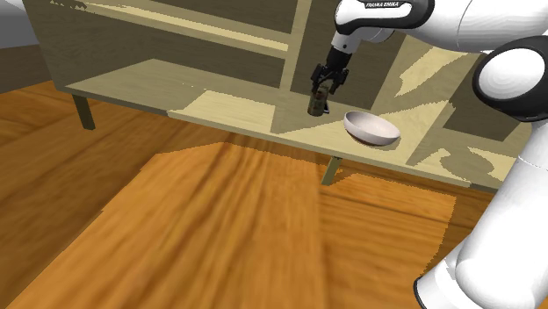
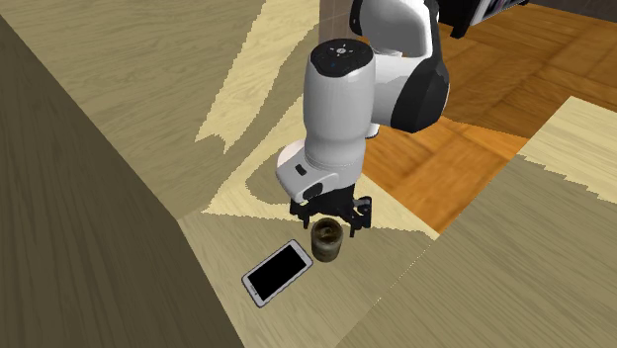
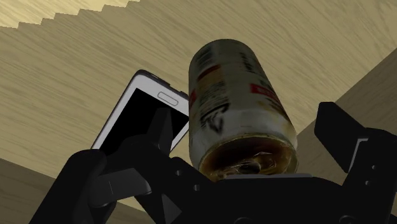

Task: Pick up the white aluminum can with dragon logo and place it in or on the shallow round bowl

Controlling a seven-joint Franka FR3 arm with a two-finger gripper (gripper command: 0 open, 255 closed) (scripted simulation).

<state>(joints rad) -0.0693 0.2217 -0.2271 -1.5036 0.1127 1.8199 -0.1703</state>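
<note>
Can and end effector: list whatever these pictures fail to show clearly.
- Logo on the can: shoulder view, too small and dark to read.
- Lid of the can: wrist view, near edge cut off by the body of the end effector.
- The phone: wrist view, one end covered by a finger.

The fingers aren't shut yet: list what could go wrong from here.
The can stands between the gripper's open fingers, seemingly untouched; an off-centre squeeze could tip it. The phone lies beside the can, so a finger might shove it. The bowl sits close by; a low carry could clip its rim.
</note>
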